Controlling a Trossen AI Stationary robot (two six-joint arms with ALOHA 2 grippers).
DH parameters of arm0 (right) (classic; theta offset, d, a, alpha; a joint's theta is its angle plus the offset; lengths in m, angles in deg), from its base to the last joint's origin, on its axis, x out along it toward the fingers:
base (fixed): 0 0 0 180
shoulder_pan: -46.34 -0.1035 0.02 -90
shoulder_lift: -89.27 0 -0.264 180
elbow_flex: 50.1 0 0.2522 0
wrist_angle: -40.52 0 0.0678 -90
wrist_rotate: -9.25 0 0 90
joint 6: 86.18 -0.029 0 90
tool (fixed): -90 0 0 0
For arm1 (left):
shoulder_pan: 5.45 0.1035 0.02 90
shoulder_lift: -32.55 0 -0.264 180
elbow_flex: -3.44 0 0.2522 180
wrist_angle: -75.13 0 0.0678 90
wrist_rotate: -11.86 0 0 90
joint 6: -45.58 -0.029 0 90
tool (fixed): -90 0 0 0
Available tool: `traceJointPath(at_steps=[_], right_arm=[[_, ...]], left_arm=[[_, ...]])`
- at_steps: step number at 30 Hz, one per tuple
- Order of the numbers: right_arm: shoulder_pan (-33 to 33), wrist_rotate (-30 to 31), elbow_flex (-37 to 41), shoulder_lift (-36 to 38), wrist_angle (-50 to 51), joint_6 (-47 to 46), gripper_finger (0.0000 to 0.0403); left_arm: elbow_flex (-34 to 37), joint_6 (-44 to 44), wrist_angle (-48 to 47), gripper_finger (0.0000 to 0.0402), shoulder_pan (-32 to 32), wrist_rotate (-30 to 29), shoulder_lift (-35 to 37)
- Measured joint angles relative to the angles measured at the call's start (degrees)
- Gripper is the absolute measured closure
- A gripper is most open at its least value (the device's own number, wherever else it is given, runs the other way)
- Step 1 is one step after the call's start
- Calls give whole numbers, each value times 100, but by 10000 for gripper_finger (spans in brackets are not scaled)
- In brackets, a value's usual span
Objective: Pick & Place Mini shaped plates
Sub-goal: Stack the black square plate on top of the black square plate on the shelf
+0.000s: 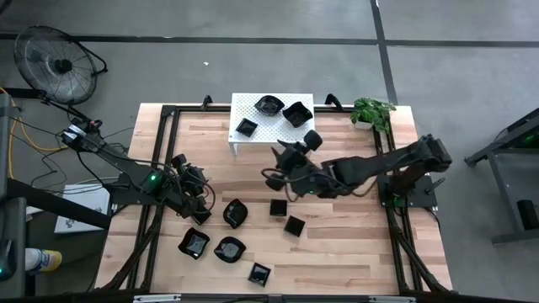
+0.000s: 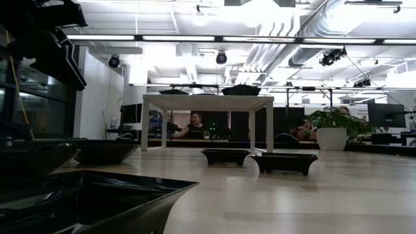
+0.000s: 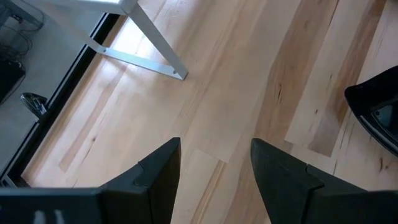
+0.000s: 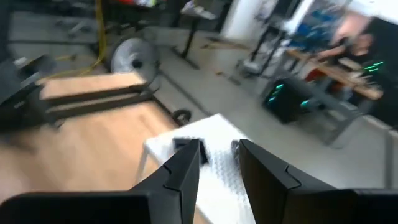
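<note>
Right gripper [image 1: 280, 156], jaws part-open and empty, hangs beside white stand [image 1: 253, 135] bearing three plates [image 1: 296, 113]; left gripper [image 1: 195, 195], half-open, empty, waits.

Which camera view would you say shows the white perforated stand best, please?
The high view: the whole white stand shows, carrying three black plates. The low view shows it side-on, the left wrist view one leg, the right wrist view a blurred part.

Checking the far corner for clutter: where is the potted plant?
In the high view, the potted plant stands at the table's far right corner, just right of the white perforated stand.
</note>
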Motion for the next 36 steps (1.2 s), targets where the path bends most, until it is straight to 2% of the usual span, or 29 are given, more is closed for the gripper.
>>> traceJointPath(at_steps=[5,12,17,26,36], right_arm=[[-153,-1059,0,340,1339,-546,295],[-410,-2368,0,310,2364,-1064,295],[-670,-2769,0,249,3040,-1519,295],[-1104,-2783,0,-321,3779,-2581,295],[-1050,-3570,11,-909,3848,-2563,295]], left_arm=[[0,0,9,212,0,14,0],[0,0,42,212,0,24,-2],[0,-7,42,213,0,24,-1],[0,-26,50,212,0,-16,-2],[0,-48,43,212,0,9,-2]])
